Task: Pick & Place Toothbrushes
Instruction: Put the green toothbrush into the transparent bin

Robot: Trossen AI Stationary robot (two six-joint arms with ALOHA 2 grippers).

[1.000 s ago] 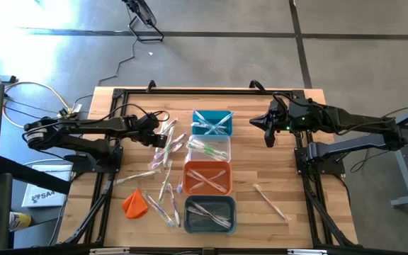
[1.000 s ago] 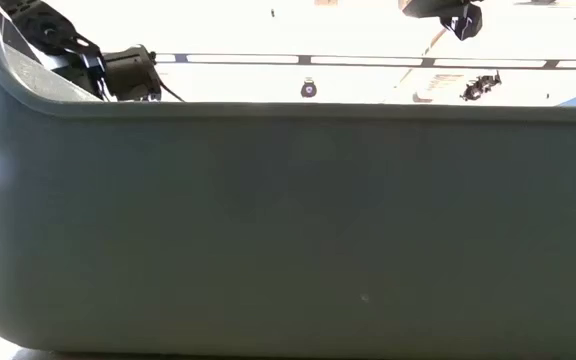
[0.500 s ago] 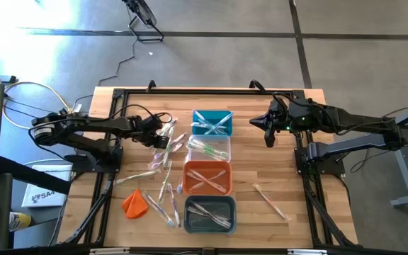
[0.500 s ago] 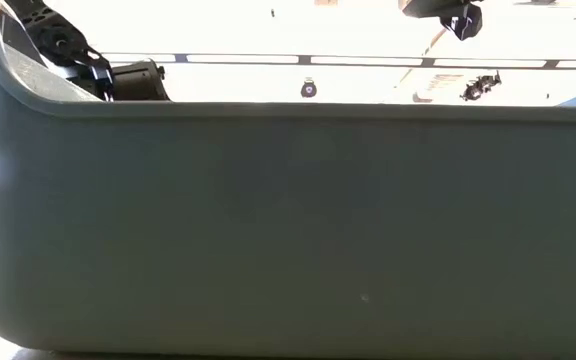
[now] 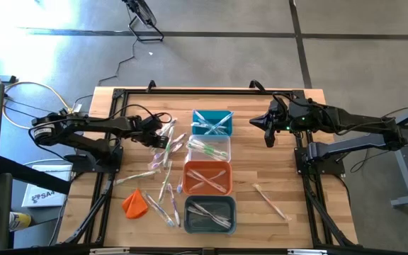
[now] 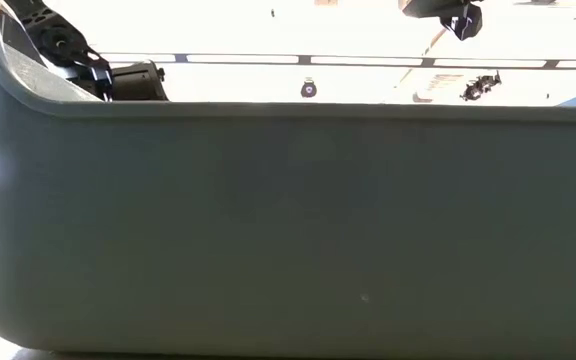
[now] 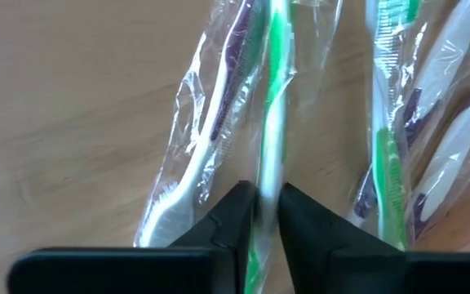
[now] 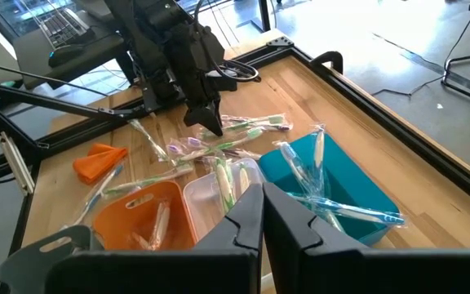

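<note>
left fingers (image 7: 259, 214) pinched on wrapped green toothbrush (image 7: 274, 122); right fingers (image 8: 261, 214) shut, empty.

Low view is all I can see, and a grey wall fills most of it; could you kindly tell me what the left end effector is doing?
Observer: The left end effector is shut on a green toothbrush in a clear wrapper, down on the table.
Operator: Thank you. Where on the table is that?
Observer: In the loose pile of toothbrushes, just left of the teal bin.
Operator: And the right end effector?
Observer: The right end effector hangs shut and empty, to the right of the teal bin.
</note>
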